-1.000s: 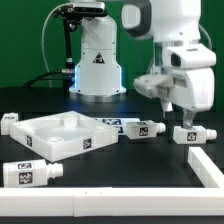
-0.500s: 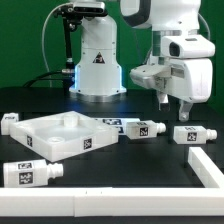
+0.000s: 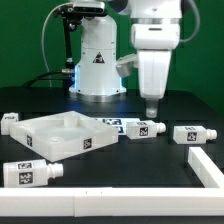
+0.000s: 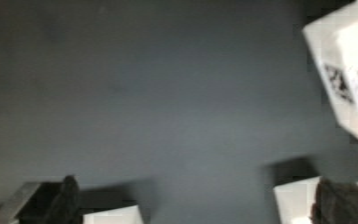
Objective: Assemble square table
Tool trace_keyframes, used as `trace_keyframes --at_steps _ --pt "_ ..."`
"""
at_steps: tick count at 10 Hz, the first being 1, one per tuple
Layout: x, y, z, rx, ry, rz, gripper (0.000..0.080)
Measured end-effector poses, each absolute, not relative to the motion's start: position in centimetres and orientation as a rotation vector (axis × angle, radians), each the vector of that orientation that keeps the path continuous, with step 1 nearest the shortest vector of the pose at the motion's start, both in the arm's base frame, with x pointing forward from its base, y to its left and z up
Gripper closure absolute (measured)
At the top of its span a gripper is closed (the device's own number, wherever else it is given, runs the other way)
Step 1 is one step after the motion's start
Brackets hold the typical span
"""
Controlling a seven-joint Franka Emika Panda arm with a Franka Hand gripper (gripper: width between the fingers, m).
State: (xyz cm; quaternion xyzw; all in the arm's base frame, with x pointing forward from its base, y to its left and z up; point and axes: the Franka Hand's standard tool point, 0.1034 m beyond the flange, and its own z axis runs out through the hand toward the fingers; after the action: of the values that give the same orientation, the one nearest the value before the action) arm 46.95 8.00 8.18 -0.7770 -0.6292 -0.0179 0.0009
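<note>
One white plastic square tray-like table top with raised rim (image 3: 52, 136) lies flat on the black tabletop (image 3: 120, 165), toward the exterior view's left, hollow side up, nothing in it. Four short white peg legs with black-and-white square tags, all lying on their sides and all loose: the first leg (image 3: 10, 121) at the far left just beside the tray's corner, the second leg (image 3: 30, 174) in front of the tray near the front wall, the third leg (image 3: 143, 128) to the exterior view's right of the tray, the fourth leg (image 3: 195, 133) further right, well apart from the tray. No leg is fitted to the top. The marker board (image 3: 110, 122) lies flat between the tray and the third leg. One long white border wall (image 3: 100, 206) runs along the front edge, with a second white wall piece (image 3: 208, 164) at the right. One tool (image 3: 150, 112), pointing straight down from the white arm, hangs above the tabletop close to the third leg, tips clear of it and of everything else. In the wrist view both dark fingers (image 4: 51, 200) stand wide apart with dark tabletop and two white corners showing between them: jaws fully spread, holding nothing, touching nothing. A white tagged piece (image 4: 345, 90) sits at the edge of the wrist view; cannot tell which part it is.
</note>
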Motion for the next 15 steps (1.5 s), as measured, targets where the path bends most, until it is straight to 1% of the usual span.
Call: trace_keyframes --at_steps 3,6,8,10,12,13,14,15 --pt "46.8 7.1 7.9 -2.604 -1.735 -0.07 0.015" --pt "48.3 1.1 8.4 -2.857 -1.312 -0.065 0.015" --pt "48.2 -2.4 8.3 -2.927 -1.164 -0.055 0.015" --pt "48.2 -1.5 8.2 -2.994 -0.96 -0.056 0.015" --pt "48.2 -2.0 8.0 -3.025 -0.78 -0.057 0.015" --pt "48.5 -4.4 7.7 -3.039 -0.62 -0.052 0.015" --pt "48.4 -7.9 7.1 -3.025 -0.663 -0.053 0.015" --pt "48.2 -11.1 6.1 -2.993 -0.832 -0.071 0.015"
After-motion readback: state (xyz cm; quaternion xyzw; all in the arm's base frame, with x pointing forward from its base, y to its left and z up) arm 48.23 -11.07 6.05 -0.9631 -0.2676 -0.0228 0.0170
